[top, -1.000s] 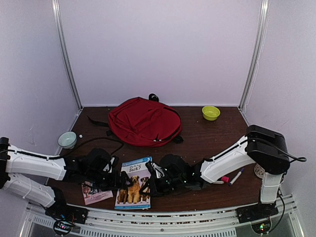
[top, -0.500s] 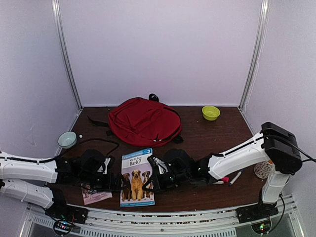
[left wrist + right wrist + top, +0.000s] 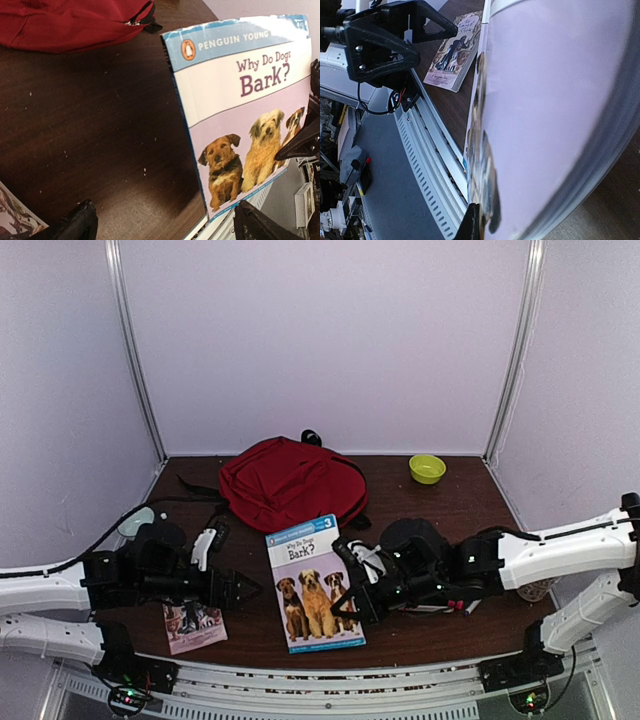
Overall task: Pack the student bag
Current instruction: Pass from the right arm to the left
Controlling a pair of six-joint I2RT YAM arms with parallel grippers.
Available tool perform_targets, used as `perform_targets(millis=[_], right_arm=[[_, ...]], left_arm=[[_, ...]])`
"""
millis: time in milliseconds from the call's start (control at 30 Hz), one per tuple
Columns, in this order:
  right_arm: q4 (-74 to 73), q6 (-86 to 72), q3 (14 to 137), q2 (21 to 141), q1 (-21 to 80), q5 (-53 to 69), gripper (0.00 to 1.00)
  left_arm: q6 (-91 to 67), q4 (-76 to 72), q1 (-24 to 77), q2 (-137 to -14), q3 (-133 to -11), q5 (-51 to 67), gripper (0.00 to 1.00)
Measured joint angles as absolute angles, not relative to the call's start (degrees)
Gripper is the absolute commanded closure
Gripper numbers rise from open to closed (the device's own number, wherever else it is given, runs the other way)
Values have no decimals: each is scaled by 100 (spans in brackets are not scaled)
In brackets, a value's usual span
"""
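The student bag (image 3: 290, 485), dark red with black straps, lies at the back middle of the table; its edge shows in the left wrist view (image 3: 65, 25). My right gripper (image 3: 352, 588) is shut on the right edge of a dog book, "Why Do Dogs Bark?" (image 3: 312, 585), holding it tilted up off the table. The cover fills the right wrist view (image 3: 555, 100), where only one finger (image 3: 472, 222) shows. My left gripper (image 3: 240, 588) stands open to the left of the book (image 3: 250, 110), apart from it, with nothing between its fingers (image 3: 75, 225).
A small picture booklet (image 3: 195, 625) lies near the front left edge, below the left gripper. A yellow-green bowl (image 3: 427, 468) sits back right, a pale bowl (image 3: 135, 522) at far left. A pink-capped marker (image 3: 458, 605) lies under the right arm.
The right gripper has raised the dog book and carried it to the right, tilting it up. The left gripper has risen and is now clear of the book.
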State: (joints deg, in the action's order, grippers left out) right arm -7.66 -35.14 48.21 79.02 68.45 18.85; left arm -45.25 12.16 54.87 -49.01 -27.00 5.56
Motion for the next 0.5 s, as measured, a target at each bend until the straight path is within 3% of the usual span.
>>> perform_targets(millis=[500], right_arm=[[-1684,-2386,4534,6182,6858,2370,100]], left_arm=[[-3428,-602,5487,-5728,-3680,2672,5]])
